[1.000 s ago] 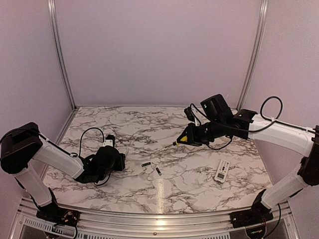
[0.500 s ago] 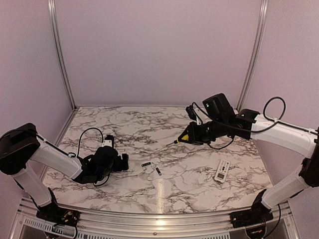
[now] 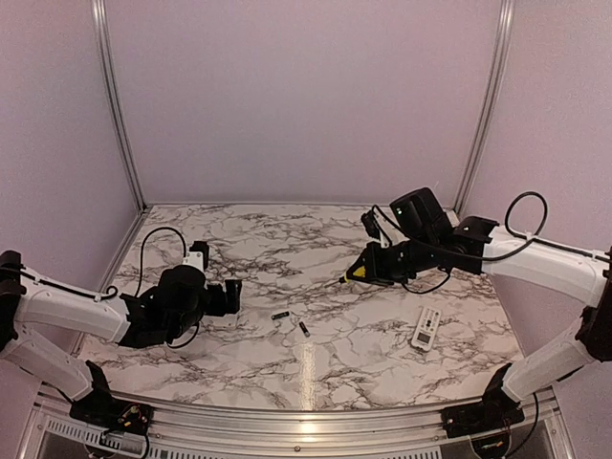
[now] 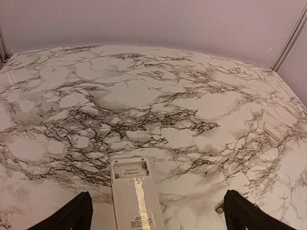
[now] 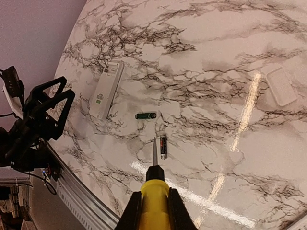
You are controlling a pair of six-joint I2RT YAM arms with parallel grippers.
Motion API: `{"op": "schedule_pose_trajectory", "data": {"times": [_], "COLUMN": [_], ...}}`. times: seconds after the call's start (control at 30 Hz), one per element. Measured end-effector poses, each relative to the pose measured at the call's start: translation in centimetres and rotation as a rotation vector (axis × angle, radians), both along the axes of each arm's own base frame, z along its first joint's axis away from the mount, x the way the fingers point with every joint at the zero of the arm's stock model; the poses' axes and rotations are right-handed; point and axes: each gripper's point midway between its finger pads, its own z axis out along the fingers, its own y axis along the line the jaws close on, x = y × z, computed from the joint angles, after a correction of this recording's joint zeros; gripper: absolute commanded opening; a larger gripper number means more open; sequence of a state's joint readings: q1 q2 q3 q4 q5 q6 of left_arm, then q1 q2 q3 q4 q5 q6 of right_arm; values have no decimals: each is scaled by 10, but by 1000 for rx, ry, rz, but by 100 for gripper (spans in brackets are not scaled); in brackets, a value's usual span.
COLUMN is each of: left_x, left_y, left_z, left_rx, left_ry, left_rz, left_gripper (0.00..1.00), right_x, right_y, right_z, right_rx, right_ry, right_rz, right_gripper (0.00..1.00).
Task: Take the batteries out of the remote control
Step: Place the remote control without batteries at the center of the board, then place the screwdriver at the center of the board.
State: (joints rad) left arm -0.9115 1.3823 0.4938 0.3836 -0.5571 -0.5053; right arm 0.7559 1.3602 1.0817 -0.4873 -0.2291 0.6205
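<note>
Marble table (image 3: 287, 251) is carrying the loose parts along its near strip: a battery (image 3: 304, 329) is lying near the middle, and a second battery (image 3: 279, 315) is lying just left of it and slightly farther. Both are lying out of the remote and close together but apart. To the right at about the same depth, another remote (image 3: 426, 327) is lying face up by itself.

A little farther, on the left, I am hovering my left pincer (image 3: 228, 295) with its fingers spread wide and gripping nothing. The remote (image 4: 134, 194) is lying on the table between those fingers, back side up, and I am not touching it. I cannot tell whether its bay is holding another cell.

Farther again, right of centre, I am keeping my right pincer (image 3: 371, 269) clamped on the screwdriver (image 5: 154, 184), its tip pointing down toward the nearer battery.

I am judging the unloading as mostly done, with two cells out. What is remaining is checking that the bay is empty.
</note>
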Motion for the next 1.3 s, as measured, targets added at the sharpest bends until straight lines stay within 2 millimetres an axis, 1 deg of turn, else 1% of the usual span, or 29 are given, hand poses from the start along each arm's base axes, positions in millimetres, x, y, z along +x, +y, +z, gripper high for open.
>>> {"op": "schedule_pose_trajectory", "data": {"times": [0.1, 0.2, 0.33, 0.4, 0.57, 0.7, 0.77, 0.8, 0.83, 0.87, 1.07, 1.17, 1.3], "left_x": [-3, -7, -13, -18, -28, -38, -41, -44, -45, -47, -53, -55, -57], "left_y": [4, 8, 16, 21, 34, 42, 45, 46, 47, 48, 51, 53, 55], "left_z": [18, 35, 54, 62, 76, 87, 90, 91, 92, 93, 90, 90, 90], "left_rx": [-3, -6, -25, -36, -65, -95, -108, -115, -121, -126, -128, -129, -133], "left_ry": [-33, -62, -94, -106, -131, -152, -158, -161, -164, -164, -150, -144, -141], "left_rz": [-14, -26, -36, -38, -40, -55, -63, -68, -72, -78, -92, -96, -98], "left_gripper": [99, 99, 99, 99, 99, 99, 99, 99, 99, 99, 99, 99, 99], "right_x": [3, 7, 22, 32, 51, 60, 64, 68, 71, 75, 96, 101, 104], "right_y": [3, 6, 4, 0, -2, 1, 4, 7, 9, 11, 35, 43, 51], "right_z": [-6, -18, -37, -44, -58, -79, -86, -85, -92, -93, -102, -111, -126], "right_rx": [-6, -14, -8, 5, 56, 79, 93, 112, 115, 124, 199, 223, 241], "right_ry": [9, 36, 91, 113, 161, 223, 248, 250, 266, 270, 305, 336, 378], "right_rz": [-1, 0, -17, -34, -41, -32, -29, -21, -22, -20, 9, 19, 26], "right_gripper": [0, 0, 0, 0, 0, 0, 0, 0, 0, 0, 0, 1, 6]}}
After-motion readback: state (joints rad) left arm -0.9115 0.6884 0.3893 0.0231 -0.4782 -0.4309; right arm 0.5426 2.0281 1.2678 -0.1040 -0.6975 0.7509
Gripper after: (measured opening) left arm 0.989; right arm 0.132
